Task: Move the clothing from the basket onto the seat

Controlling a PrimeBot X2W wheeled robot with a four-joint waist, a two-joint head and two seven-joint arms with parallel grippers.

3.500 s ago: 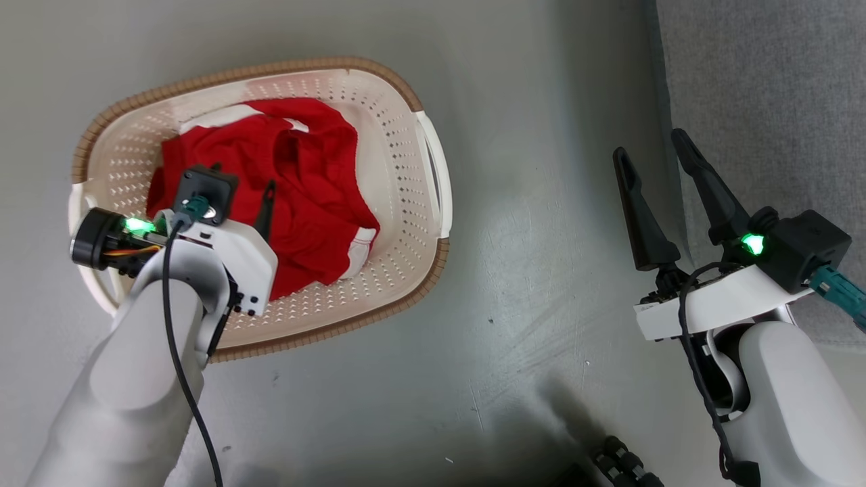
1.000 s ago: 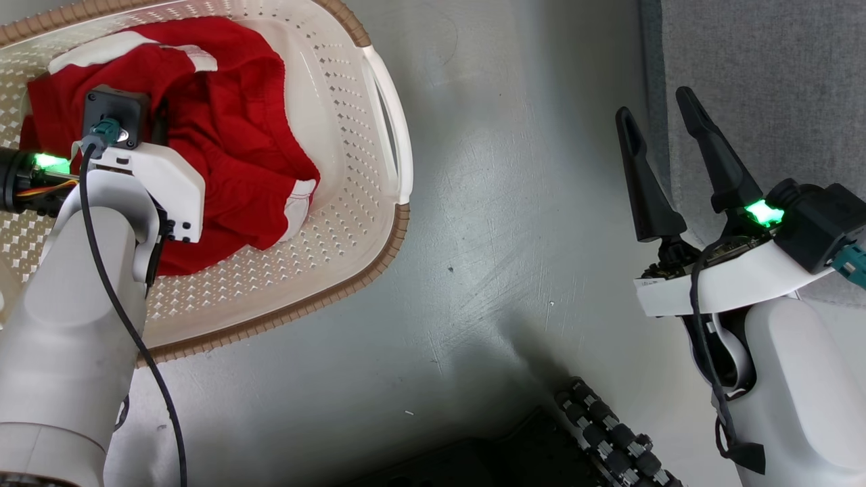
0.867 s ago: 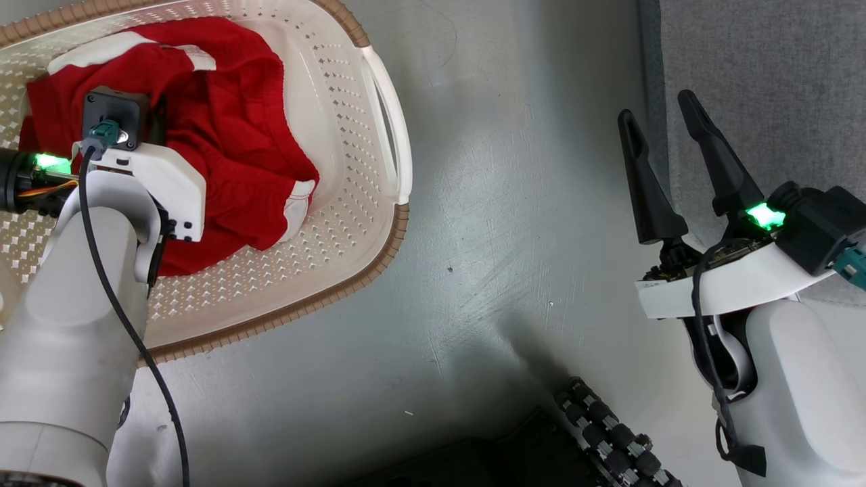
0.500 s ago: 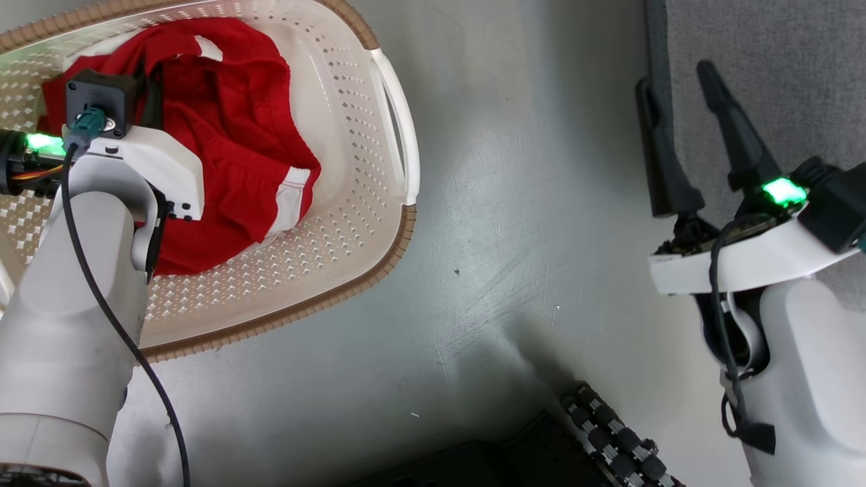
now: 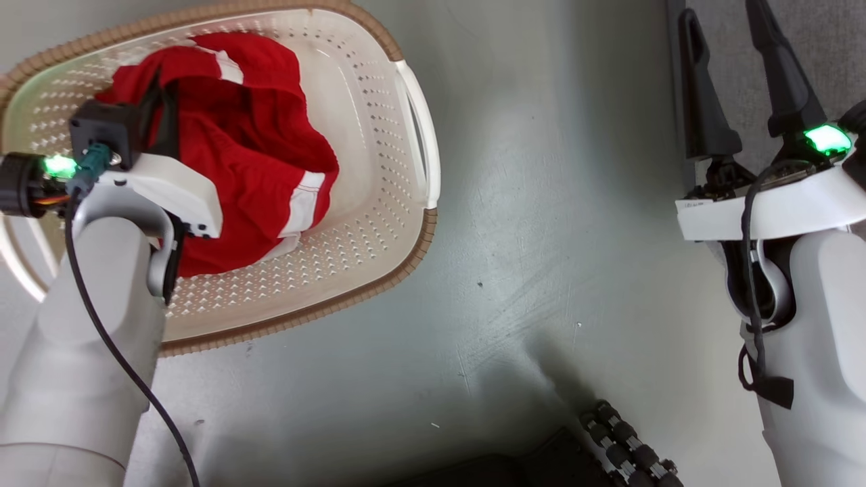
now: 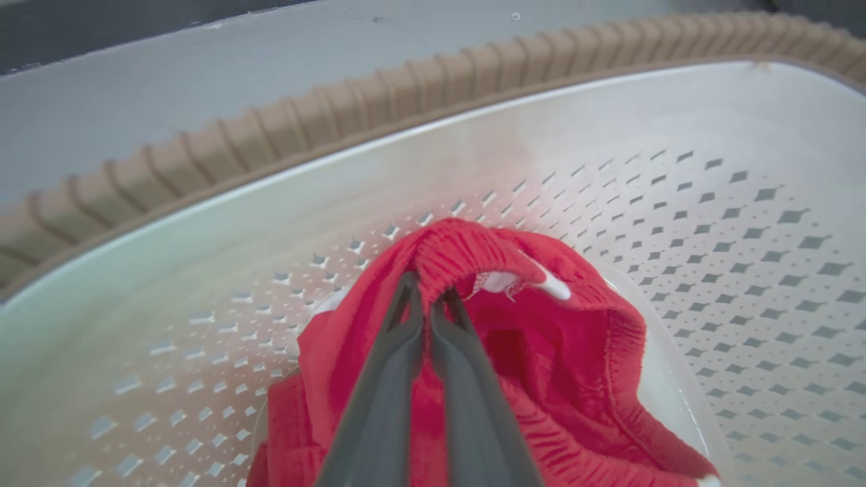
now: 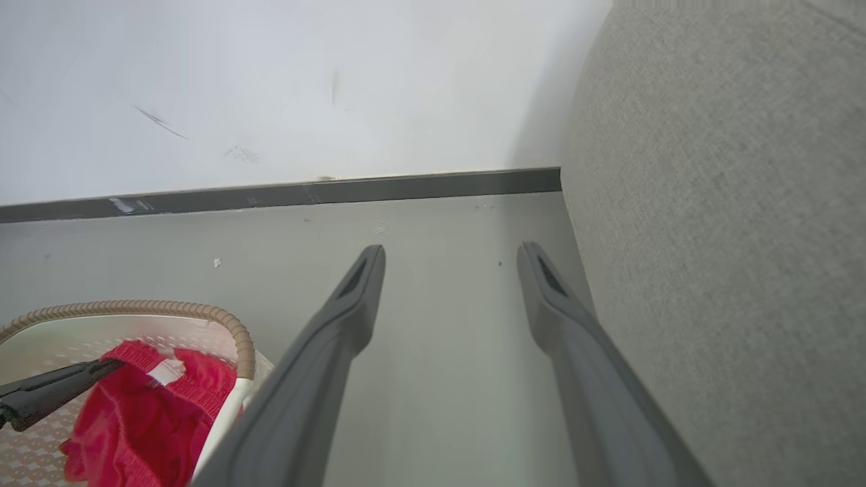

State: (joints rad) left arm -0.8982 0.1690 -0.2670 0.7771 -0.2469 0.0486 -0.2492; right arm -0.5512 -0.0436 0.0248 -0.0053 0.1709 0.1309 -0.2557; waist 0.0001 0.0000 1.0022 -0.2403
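The clothing is a heap of bright red fabric with white trim lying in the cream basket on the floor at the upper left. My left gripper reaches into the basket and is shut on a fold of the red clothing, which bunches up around the gripper's tips. The basket's brown rim curves behind it. My right gripper hangs open and empty at the upper right, beside the edge of the grey seat. The right wrist view shows that open gripper above bare floor, the seat to its right.
Grey floor lies between the basket and the seat. A white wall with a dark baseboard stands beyond. The basket, the clothing and my left gripper show at the lower left there. Black rollers of my base sit at the bottom.
My left gripper has closed on the red fabric. The head camera has shifted, so the whole scene sits differently. The right gripper stays open.
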